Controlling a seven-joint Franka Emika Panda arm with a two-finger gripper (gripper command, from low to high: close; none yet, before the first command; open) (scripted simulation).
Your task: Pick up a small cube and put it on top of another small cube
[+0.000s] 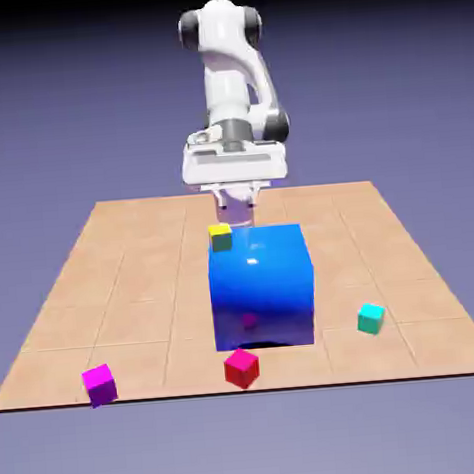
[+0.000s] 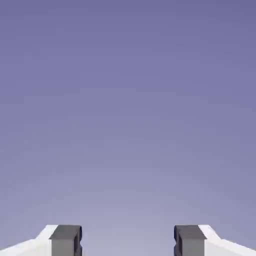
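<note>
The small cube (image 1: 371, 318), teal, rests on the wooden table at the exterior view's right, beside the front right corner of the big blue cube (image 1: 262, 287). My gripper (image 1: 238, 219) hangs behind the blue cube's top far edge, well away from the teal cube. In the hand view my gripper (image 2: 128, 242) is open: its grey fingertips (image 2: 66, 240) stand wide apart with only the plain backdrop between them. A small yellow cube (image 1: 221, 236) shows just below and left of the gripper, at the blue cube's far left top corner; whether it touches anything I cannot tell.
A small red cube (image 1: 241, 368) lies in front of the blue cube near the table's front edge (image 1: 243, 389). Far to the exterior view's left, a small magenta cube (image 1: 99, 383) sits at that same edge.
</note>
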